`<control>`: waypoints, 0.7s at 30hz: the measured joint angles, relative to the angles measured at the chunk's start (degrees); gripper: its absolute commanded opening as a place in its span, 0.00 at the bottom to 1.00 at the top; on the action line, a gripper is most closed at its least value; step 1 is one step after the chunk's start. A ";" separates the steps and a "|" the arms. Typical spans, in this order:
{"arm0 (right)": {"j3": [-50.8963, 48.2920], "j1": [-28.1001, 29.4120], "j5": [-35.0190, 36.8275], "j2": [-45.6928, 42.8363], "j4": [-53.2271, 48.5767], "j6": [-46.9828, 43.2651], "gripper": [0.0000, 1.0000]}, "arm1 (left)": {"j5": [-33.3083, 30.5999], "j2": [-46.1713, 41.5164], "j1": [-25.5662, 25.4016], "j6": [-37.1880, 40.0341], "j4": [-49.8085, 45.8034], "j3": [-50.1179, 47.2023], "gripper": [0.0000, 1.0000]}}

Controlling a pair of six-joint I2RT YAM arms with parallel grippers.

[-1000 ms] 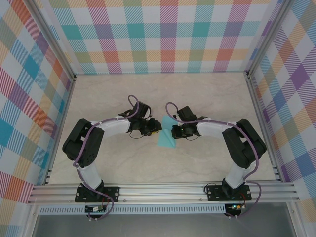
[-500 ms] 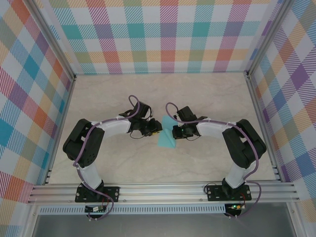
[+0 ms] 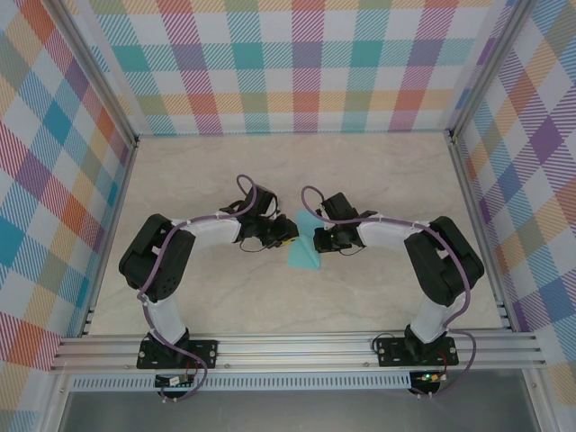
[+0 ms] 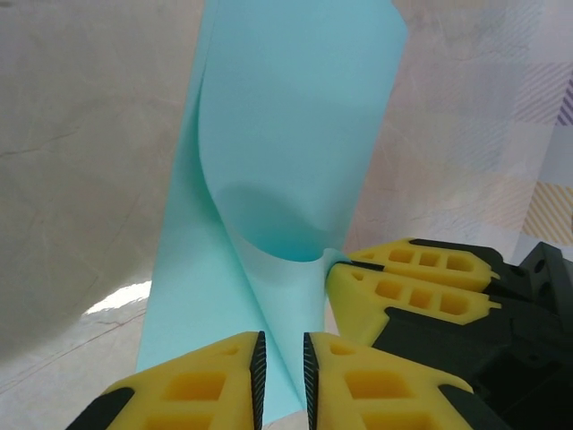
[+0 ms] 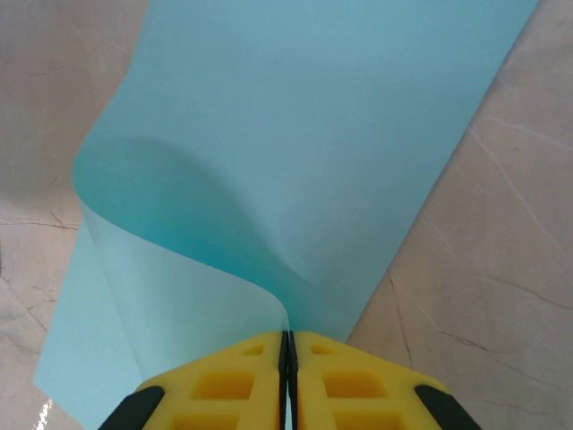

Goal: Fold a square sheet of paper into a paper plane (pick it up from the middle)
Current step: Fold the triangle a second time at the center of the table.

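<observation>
The two arms are reaching in from either side toward the middle of the marble-patterned table (image 3: 387, 171), and the square sheet of paper (image 3: 302, 253) is lying between their tips, its lower part spreading toward the near edge. In the right wrist view the right gripper (image 5: 287, 365) is clenching its yellow fingers (image 5: 224, 385) together on the near edge of the turquoise sheet (image 5: 340, 125). The paper is rising from that pinch and curling over into a soft roll on the left, while the rest is stretching away flat above the tabletop. In the left wrist view the left gripper (image 4: 281, 374) is holding its jaws a narrow slit apart. The sheet (image 4: 286, 125) is showing through that slit, and it is not possible to tell whether the black pads are touching it. Just to the right in that same view, the right gripper (image 4: 340, 266) is pinching a point on the sheet's edge, where the paper is bending into a rounded hollow. From above, the left gripper (image 3: 286, 239) and the right gripper (image 3: 315, 241) are sitting close together at the sheet's upper part. The checked walls (image 3: 306, 63) are standing around the table on three sides.
</observation>
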 measured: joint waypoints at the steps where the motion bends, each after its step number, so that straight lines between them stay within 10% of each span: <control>1: 0.00 0.00 0.02 0.00 0.02 0.02 0.12 | 0.13 0.00 0.00 -0.17 0.22 0.00 0.20; 21: 0.00 0.02 0.09 0.42 0.02 0.02 0.12 | 4.02 3.74 -0.04 -5.95 9.40 -0.11 0.16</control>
